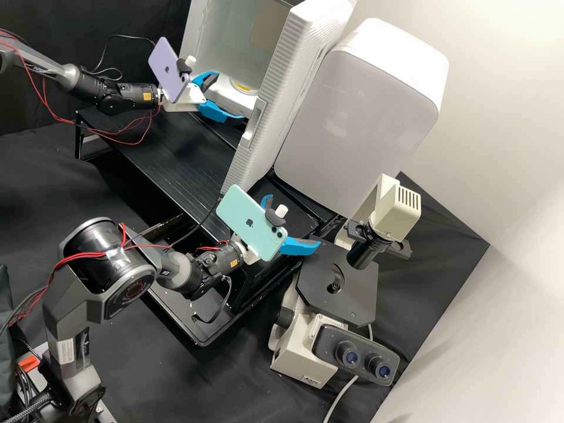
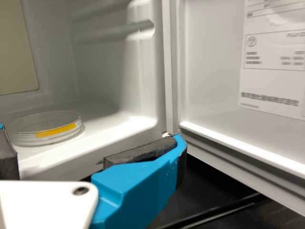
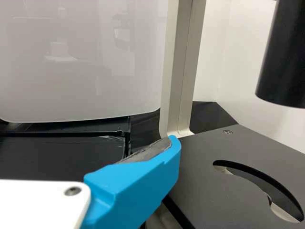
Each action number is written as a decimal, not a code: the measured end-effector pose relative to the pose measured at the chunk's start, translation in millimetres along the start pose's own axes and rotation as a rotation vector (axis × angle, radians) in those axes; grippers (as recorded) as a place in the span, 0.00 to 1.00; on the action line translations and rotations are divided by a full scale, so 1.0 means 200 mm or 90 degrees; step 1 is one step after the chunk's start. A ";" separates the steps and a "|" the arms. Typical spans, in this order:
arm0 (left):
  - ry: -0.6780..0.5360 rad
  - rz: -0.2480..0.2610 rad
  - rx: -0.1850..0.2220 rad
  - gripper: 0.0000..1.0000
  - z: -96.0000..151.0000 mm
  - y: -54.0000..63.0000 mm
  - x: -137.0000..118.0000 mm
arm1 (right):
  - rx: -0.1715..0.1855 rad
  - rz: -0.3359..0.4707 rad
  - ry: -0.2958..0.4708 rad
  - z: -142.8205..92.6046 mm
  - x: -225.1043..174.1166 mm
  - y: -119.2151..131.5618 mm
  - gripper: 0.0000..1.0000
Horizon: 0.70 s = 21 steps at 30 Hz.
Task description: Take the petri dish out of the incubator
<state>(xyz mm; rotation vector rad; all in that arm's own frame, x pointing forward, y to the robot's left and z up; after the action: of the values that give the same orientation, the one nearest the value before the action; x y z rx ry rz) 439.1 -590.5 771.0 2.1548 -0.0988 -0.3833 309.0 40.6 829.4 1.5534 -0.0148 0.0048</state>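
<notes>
Petri dish (image 2: 45, 128): lies flat on the white floor inside the incubator (image 1: 223, 35). It has a yellow strip (image 2: 56, 130), and nothing touches it.
Left gripper (image 1: 226, 94): at the doorway, fingers wide apart, likely so one can go each side of the dish.
Door (image 1: 282, 88): wide open, so the arm can get in.
Right gripper (image 1: 294, 226): fingers apart and empty, by the microscope stage (image 3: 238, 157), likely keeping out of the way.
Writing: white sticker (image 2: 274, 57) inside the door, too blurry to read.

High camera overlooks incubator (image 1: 223, 35) and microscope (image 1: 338, 282) from above; left wrist camera looks closely into the former, right wrist camera sits close over the latter's stage.
</notes>
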 end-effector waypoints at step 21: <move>-0.009 -0.035 -0.081 1.00 -0.02 -0.01 0.20 | 0.000 0.000 0.000 0.00 0.00 0.00 1.00</move>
<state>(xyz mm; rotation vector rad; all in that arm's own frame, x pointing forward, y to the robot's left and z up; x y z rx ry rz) 478.8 -595.4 762.6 2.0325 -0.0221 -0.4258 309.0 40.6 829.4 1.5534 -0.0148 0.0048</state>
